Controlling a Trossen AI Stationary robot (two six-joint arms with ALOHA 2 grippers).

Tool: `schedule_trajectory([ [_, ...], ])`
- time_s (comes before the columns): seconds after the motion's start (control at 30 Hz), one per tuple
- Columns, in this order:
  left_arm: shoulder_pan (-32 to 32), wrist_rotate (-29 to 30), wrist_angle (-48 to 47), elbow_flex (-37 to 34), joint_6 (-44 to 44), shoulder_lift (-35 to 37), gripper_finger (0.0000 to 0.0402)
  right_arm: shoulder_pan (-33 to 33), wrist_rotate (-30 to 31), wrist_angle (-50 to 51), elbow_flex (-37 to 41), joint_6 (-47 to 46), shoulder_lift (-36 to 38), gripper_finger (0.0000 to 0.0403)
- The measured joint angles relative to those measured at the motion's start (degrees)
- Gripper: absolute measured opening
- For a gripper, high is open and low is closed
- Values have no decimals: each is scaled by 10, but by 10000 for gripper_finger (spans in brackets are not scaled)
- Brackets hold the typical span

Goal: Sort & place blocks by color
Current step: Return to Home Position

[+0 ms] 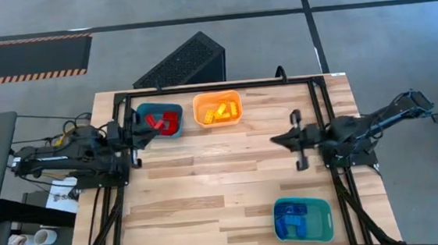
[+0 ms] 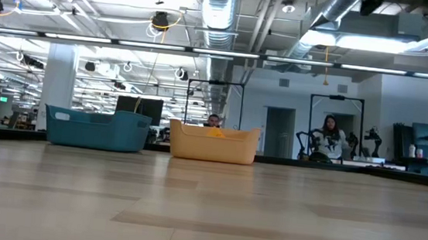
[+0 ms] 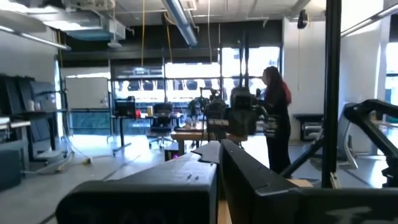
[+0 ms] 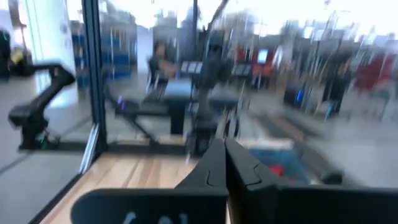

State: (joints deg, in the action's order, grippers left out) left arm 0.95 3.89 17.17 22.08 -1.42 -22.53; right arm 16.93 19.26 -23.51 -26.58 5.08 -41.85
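Wood tabletop [image 1: 208, 186]: carries three bins; no loose block shows on it in the high view.
Red blocks [image 1: 164, 124]: in the blue bin [image 1: 146, 109], upper left of the frame.
Yellow blocks [image 1: 220, 111]: in the orange bin [image 1: 199, 108], just right of the blue bin.
Blue blocks [image 1: 293, 217]: in the green bin [image 1: 325, 208], lower right.
Left hand [image 3: 219, 149]: at the left edge beside the blue bin, fingers pressed together, holding nothing.
Right hand [image 1: 277, 140]: right of centre over the tabletop, pointing left, fingers pressed together, empty.
Stage: sorting looks finished; both arms are still moving, hands raised well above the table.
Handling: the blocks are likely light, stiff, hard plastic and not fragile, with smooth sides a little slippery.
Grip: best pinched across the two long flat sides, below the studs, near the middle.
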Motion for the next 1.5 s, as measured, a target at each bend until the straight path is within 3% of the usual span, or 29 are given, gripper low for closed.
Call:
schedule_trajectory([
  [0.17,0,10,-59,-10,10,45,0,-15,-17,-4,56,41,120,14],
  [0.4,0,37,-113,-8,10,100,0,-36,-10,215,44,37,293,4],
  [0.57,0,37,-142,-4,-2,149,0,-47,6,305,38,31,415,5],
  [1.0,0,7,-71,-118,17,178,0,-55,-38,266,102,48,404,3],
  [1.5,0,-22,-25,-189,5,178,0,-55,-64,231,201,34,417,3],
])
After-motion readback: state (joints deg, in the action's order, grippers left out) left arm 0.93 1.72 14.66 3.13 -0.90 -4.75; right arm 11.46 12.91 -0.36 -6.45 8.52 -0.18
